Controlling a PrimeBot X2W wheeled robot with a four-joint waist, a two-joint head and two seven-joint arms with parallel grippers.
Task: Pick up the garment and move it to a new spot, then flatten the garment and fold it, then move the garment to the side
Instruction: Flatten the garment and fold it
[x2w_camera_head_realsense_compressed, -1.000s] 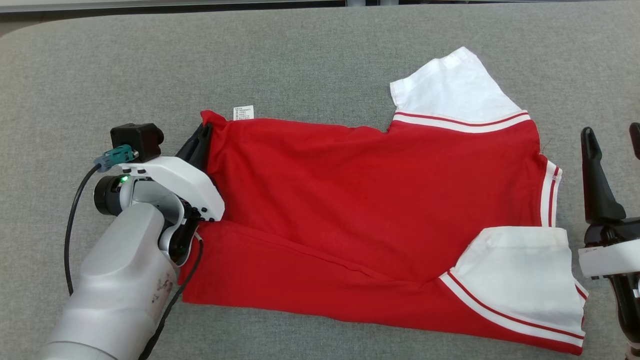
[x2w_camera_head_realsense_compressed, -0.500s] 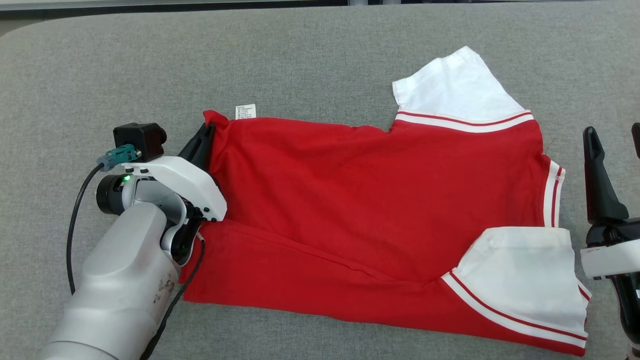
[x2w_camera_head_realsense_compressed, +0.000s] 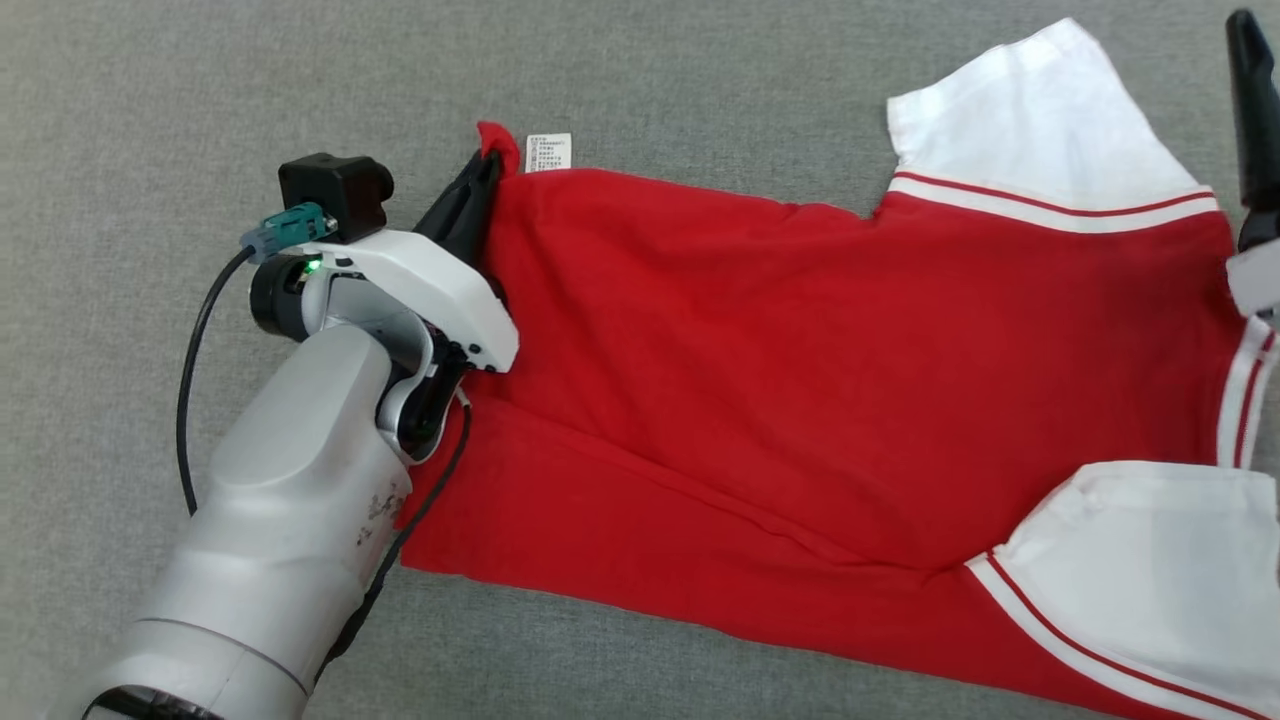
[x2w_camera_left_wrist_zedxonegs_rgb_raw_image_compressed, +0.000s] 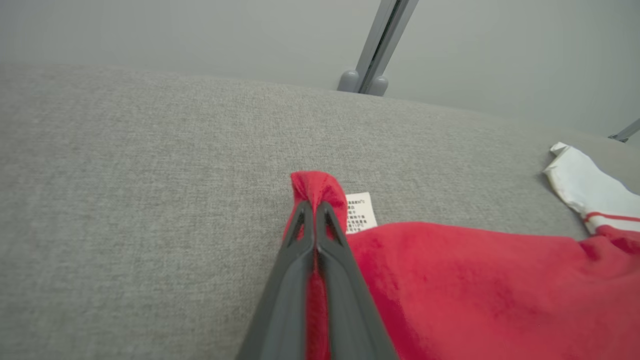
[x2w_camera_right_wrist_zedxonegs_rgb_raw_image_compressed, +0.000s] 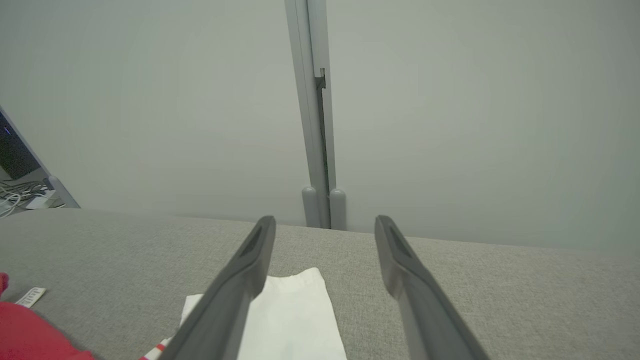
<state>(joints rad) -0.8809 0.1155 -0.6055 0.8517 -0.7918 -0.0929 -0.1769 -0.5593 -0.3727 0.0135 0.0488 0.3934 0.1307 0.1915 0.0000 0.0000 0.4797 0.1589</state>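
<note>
The garment (x2w_camera_head_realsense_compressed: 800, 370) is a red shirt with white, red-striped sleeves, spread sideways on the grey padded table (x2w_camera_head_realsense_compressed: 150, 120). Its hem corner with a white care label (x2w_camera_head_realsense_compressed: 548, 152) lies at the left. My left gripper (x2w_camera_head_realsense_compressed: 487, 165) is shut on that red corner (x2w_camera_left_wrist_zedxonegs_rgb_raw_image_compressed: 315, 187), the cloth pinched between the two dark fingers, label (x2w_camera_left_wrist_zedxonegs_rgb_raw_image_compressed: 360, 212) just beside. My right gripper (x2w_camera_right_wrist_zedxonegs_rgb_raw_image_compressed: 325, 225) is open, hovering above the far white sleeve (x2w_camera_right_wrist_zedxonegs_rgb_raw_image_compressed: 295, 315); one of its fingers (x2w_camera_head_realsense_compressed: 1252, 100) shows at the right edge of the head view. The near white sleeve (x2w_camera_head_realsense_compressed: 1150, 570) lies at the lower right.
Grey table cloth extends left of and beyond the shirt. A pale wall with a vertical metal post (x2w_camera_right_wrist_zedxonegs_rgb_raw_image_compressed: 315, 125) stands behind the table's far edge. A black cable (x2w_camera_head_realsense_compressed: 195, 350) loops off my left wrist.
The head camera has dipped and come closer, so everything sits larger and shifted right. My right gripper has moved forward to above the far sleeve. The left gripper keeps its hold on the corner.
</note>
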